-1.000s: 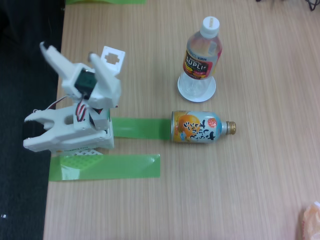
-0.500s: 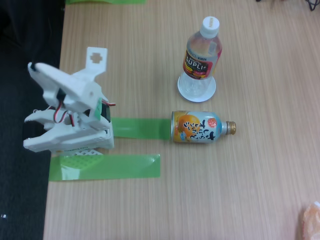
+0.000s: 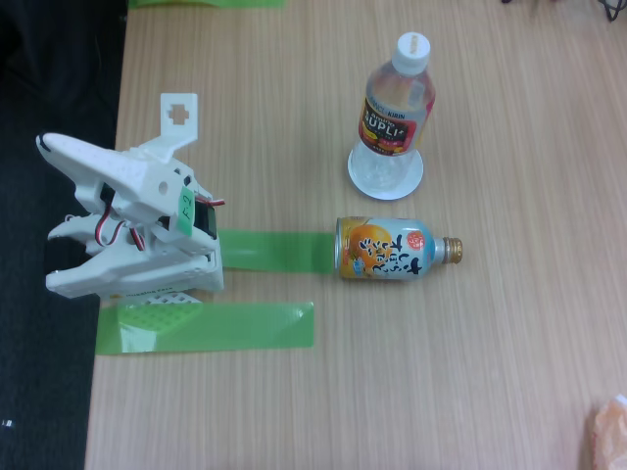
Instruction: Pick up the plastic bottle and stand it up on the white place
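Note:
The plastic bottle [image 3: 395, 108], clear with a white cap and a red, black and yellow label, stands upright on the white place [image 3: 412, 178], a small round plate at the upper middle of the table. Nothing touches it. My white arm is folded back at the table's left edge, far from the bottle. Its gripper [image 3: 108, 145] points up and left, and holds nothing. A pointed white finger [image 3: 61, 152] and a flat plate with a cross-shaped hole [image 3: 178, 113] stick out at an angle; I cannot tell whether the jaws are open or shut.
An orange-and-blue bottle-can [image 3: 387, 249] with a gold cap lies on its side just below the plate. Two green tape strips [image 3: 274, 251] [image 3: 235, 326] lie by the arm's base. The table's left edge borders a black area. Something orange [image 3: 609, 431] shows at the bottom right corner.
The arm's upper part has swung left and down toward its base, and the gripper now reaches past the table's left edge. The bottle, plate and bottle-can have not moved.

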{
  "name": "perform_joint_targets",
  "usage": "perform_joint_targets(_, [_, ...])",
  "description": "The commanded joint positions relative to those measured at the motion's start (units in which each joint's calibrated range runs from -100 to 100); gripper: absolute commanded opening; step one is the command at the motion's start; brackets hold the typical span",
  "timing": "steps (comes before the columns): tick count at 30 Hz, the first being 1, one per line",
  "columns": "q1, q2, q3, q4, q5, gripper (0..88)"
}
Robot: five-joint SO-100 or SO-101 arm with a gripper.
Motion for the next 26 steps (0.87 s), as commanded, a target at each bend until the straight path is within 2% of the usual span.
perform_joint_targets(1, [0.3, 0.0, 0.3, -1.4, 0.4, 1.0])
perform_joint_targets(26, [0.2, 0.0, 0.3, -1.4, 0.1, 1.1])
